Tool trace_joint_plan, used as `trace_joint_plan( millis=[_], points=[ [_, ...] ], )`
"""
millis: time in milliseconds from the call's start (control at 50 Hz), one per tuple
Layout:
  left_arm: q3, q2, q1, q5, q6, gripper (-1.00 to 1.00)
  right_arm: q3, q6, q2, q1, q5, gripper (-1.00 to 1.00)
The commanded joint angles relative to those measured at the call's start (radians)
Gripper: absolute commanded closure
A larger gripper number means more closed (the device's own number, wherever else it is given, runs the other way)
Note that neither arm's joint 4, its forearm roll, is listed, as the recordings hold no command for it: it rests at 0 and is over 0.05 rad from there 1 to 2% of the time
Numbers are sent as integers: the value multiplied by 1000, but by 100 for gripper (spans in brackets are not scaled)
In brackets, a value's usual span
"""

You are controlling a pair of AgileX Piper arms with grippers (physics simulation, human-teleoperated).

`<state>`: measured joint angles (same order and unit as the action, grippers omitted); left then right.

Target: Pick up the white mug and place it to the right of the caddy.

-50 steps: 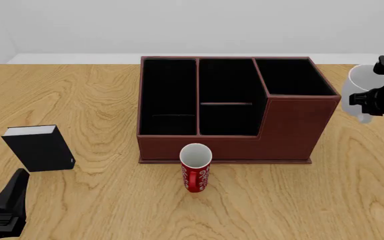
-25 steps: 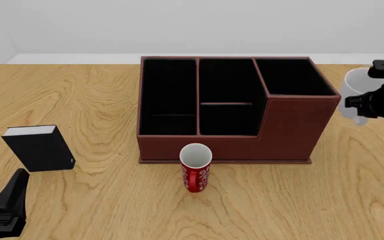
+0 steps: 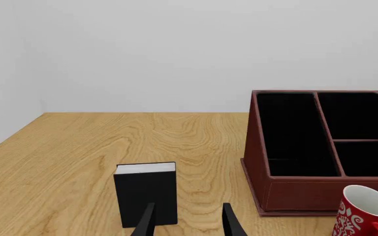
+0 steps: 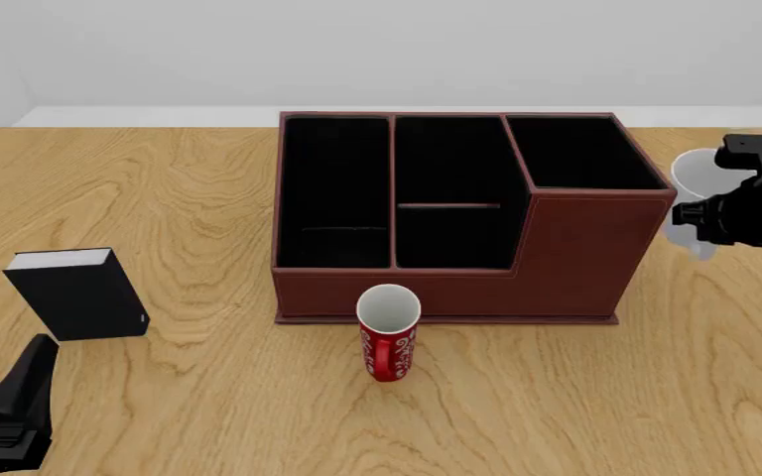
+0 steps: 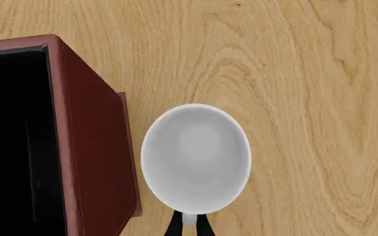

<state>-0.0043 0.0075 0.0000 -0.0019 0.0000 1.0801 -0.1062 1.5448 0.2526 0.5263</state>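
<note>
- The right gripper point(image 5: 189, 227) has its fingers point(image 5: 174, 226) pinched on the handle of the white mug point(image 4: 694, 180), holding it mouth-up just beside the right wall of the caddy point(image 4: 460, 223); whether it touches the worktop point(image 4: 195, 188) I cannot tell.
- The left gripper point(image 3: 187, 221) sits at the near left, fingers narrowly parted and holding nothing, pointed toward a black box point(image 4: 79, 292).
- A red cup point(image 4: 388, 332) stands just in front of the caddy.
</note>
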Motion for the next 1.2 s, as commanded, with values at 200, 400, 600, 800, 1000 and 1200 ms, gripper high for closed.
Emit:
trace_joint_plan(
  millis=[200,400,600,800,1000,1200],
  points=[
    [0,0,0,0,0,-100,-28,7,-6,-2,-12,100],
    [0,0,0,0,0,-100,-52,7,-17,0,-22,100],
    [0,0,0,0,0,-100,-66,2,-33,-9,-21,100],
    [0,0,0,0,0,-100,-78,-2,-42,-8,-23,100],
    [0,0,0,0,0,-100,-94,7,-35,-11,-39,100],
    [0,0,0,0,0,-100,-104,14,-27,-17,-51,100]
  ],
)
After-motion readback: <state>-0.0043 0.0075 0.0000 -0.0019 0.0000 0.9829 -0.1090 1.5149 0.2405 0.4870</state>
